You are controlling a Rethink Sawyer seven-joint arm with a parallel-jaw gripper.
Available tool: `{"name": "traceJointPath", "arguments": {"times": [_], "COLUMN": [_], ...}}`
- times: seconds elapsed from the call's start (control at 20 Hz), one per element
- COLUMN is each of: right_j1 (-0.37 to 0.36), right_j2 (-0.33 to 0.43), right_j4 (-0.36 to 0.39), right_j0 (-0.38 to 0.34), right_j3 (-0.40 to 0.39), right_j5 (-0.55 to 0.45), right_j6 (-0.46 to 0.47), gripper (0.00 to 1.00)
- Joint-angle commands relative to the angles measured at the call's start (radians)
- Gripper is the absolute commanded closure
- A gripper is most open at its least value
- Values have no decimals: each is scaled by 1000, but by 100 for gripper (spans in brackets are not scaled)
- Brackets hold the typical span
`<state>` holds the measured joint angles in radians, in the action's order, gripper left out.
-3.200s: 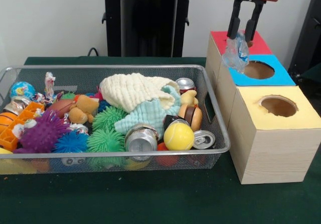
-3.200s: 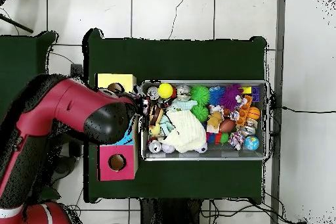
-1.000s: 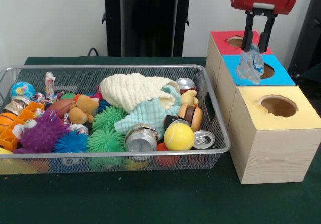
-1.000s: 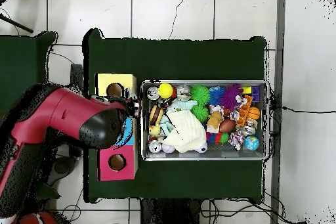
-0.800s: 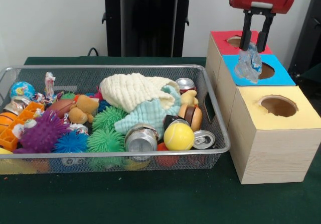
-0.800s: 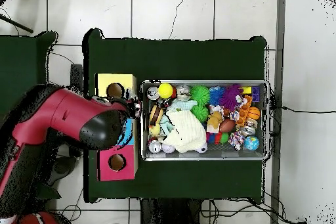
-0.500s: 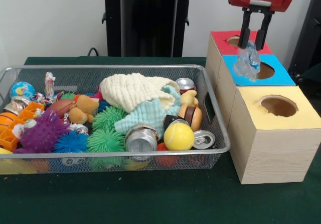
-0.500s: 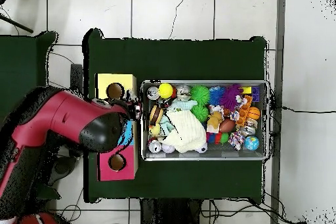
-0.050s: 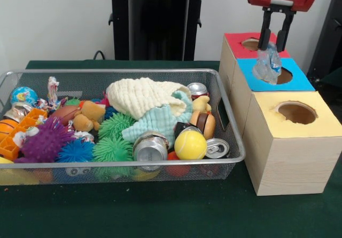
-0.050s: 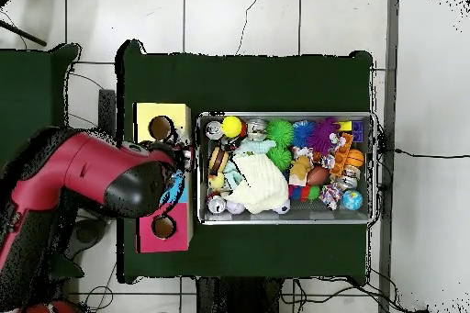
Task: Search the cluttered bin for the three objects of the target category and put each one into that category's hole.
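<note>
The red arm (image 10: 92, 190) is covering the blue box (image 10: 176, 192). The bin (image 10: 286, 116) is sitting beside the boxes, packed with toys.

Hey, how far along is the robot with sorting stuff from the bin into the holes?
Nothing shows as finished: what the holes already hold can't be seen. In hand: the gripper is shut on a crumpled clear plastic piece, hanging over the blue box beside its hole, not yet dropped. Left: release it there, then search the bin again; how many targets remain in it can't be told.
</note>
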<state>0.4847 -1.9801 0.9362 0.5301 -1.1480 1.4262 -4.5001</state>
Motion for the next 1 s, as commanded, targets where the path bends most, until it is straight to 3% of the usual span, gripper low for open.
{"name": "traceJointPath", "arguments": {"times": [0.05, 1.0], "right_j1": [54, 64], "right_j2": [65, 78], "right_j4": [-20, -10], "right_j0": [-1, 33], "right_j3": [20, -23], "right_j5": [1, 39], "right_j6": [-404, -407], "gripper": [100, 100]}}
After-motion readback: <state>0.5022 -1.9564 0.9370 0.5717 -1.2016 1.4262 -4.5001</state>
